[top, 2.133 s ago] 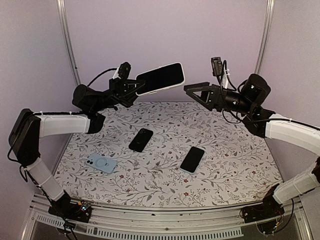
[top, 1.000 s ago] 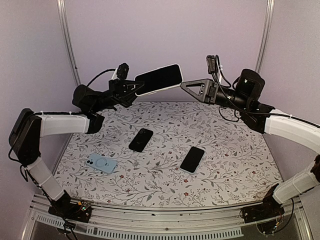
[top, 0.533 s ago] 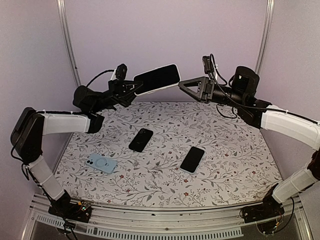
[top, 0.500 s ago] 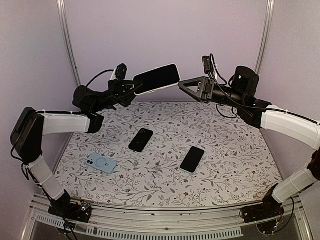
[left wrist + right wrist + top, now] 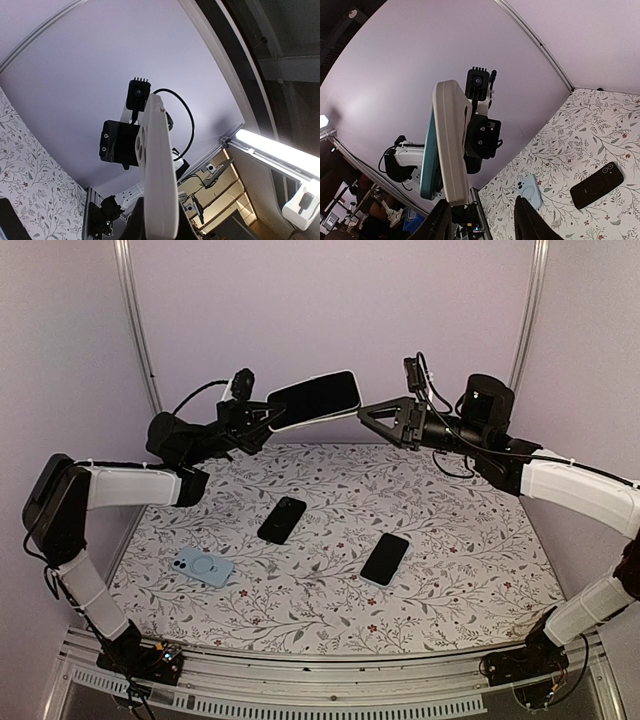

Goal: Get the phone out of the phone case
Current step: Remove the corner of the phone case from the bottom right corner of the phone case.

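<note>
White phone case (image 5: 451,145), with the phone (image 5: 316,399) partly out of it dark screen up, hangs high above the far edge of the floral table (image 5: 470,540), its left end clamped in the closed left gripper (image 5: 272,418). The right gripper (image 5: 364,412) faces the free end with its fingers parted, just beside it; whether they touch cannot be told. Well below on the table, apart from one another, lie a black phone (image 5: 283,519), a second black phone (image 5: 385,558) and a light-blue handset (image 5: 203,566) back up.

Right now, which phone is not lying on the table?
The white-cased phone, clamped in the left gripper up in the air; the others lie flat on the table.
</note>
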Robot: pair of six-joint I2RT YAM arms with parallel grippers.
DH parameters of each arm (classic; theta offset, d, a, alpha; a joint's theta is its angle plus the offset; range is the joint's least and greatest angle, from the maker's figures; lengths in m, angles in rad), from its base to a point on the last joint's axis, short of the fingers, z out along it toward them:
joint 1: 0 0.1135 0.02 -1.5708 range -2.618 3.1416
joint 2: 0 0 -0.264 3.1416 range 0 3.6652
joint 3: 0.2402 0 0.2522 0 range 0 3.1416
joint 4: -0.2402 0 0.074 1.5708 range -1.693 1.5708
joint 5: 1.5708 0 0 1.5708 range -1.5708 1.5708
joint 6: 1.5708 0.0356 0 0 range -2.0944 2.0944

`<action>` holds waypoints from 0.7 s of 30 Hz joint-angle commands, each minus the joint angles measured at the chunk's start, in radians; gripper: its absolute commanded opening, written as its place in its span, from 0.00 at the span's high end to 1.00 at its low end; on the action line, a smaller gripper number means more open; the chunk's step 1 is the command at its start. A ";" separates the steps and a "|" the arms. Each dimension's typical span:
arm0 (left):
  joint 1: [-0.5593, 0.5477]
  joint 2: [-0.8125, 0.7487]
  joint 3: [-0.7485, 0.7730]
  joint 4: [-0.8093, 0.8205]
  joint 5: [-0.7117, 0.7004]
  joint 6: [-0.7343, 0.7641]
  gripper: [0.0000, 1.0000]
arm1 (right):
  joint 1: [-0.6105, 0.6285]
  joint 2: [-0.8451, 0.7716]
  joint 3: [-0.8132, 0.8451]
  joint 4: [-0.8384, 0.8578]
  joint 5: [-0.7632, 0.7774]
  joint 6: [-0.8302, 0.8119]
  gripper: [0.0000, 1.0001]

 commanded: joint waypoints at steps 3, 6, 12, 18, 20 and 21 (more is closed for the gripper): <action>-0.065 -0.040 0.077 0.253 0.140 -0.006 1.00 | -0.032 0.082 -0.011 -0.178 0.104 -0.012 0.56; -0.066 -0.046 0.066 0.181 0.168 0.032 1.00 | -0.031 0.081 0.003 -0.174 0.088 -0.025 0.54; -0.066 -0.069 0.035 -0.039 0.208 0.165 1.00 | -0.032 0.057 0.021 -0.131 0.043 -0.049 0.48; -0.069 -0.085 0.024 -0.198 0.250 0.274 1.00 | -0.032 0.056 0.045 -0.117 0.011 -0.048 0.47; -0.072 -0.089 0.023 -0.246 0.261 0.310 1.00 | -0.032 0.063 0.049 -0.093 -0.007 -0.039 0.46; -0.075 -0.089 0.023 -0.262 0.268 0.320 1.00 | -0.032 0.065 0.050 -0.082 -0.013 -0.032 0.46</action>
